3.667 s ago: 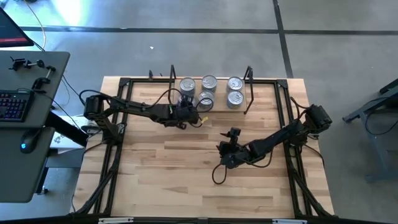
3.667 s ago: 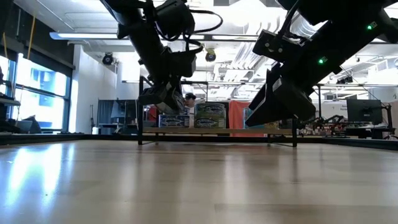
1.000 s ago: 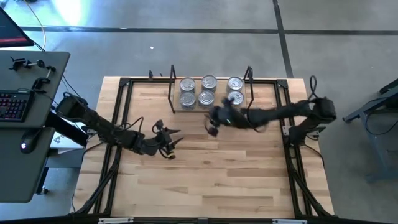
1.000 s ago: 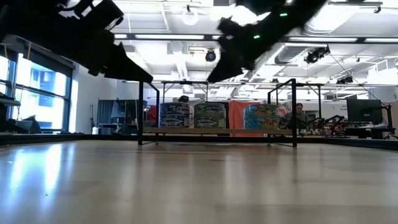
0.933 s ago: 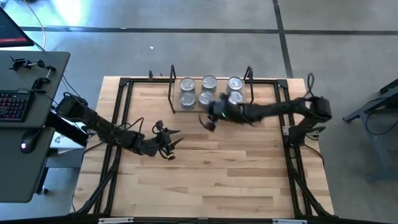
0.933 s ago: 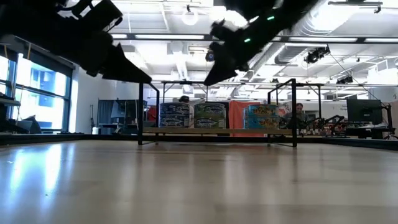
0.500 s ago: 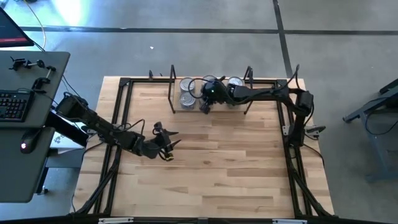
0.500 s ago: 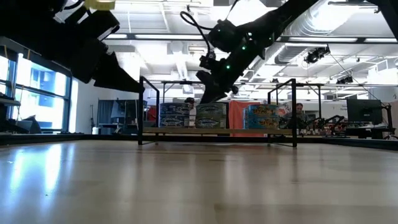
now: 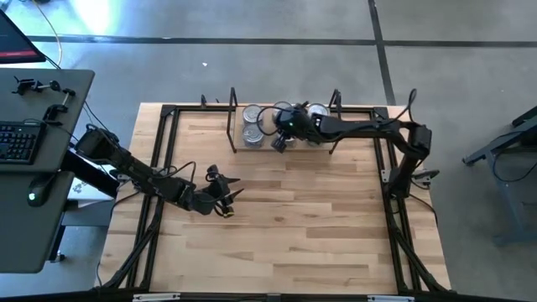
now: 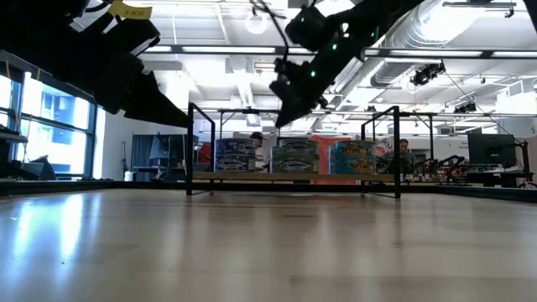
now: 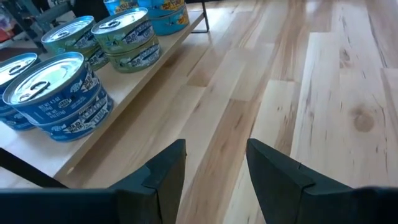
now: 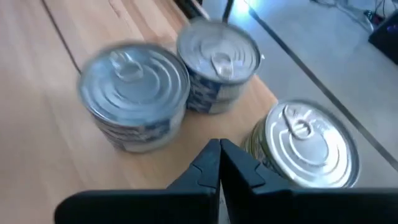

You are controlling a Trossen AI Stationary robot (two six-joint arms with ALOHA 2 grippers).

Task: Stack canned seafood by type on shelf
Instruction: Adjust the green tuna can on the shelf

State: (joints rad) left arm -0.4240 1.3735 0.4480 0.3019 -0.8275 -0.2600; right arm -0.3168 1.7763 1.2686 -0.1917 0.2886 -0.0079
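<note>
Short round silver-lidded seafood tins (image 9: 252, 123) are sitting stacked on the light-wood shelf (image 9: 252, 148); right gripper (image 9: 279, 144), fingers pressed together empty, is hovering there, probably to nudge stacks; left gripper (image 9: 226, 196) is waiting spread above the desk (image 9: 294, 226).

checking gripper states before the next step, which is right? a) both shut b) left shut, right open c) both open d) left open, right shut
d: the left gripper over the bare tabletop shows a clear gap between its fingers, while the right gripper above the cans on the shelf has its fingers pressed together with nothing between them.
</note>
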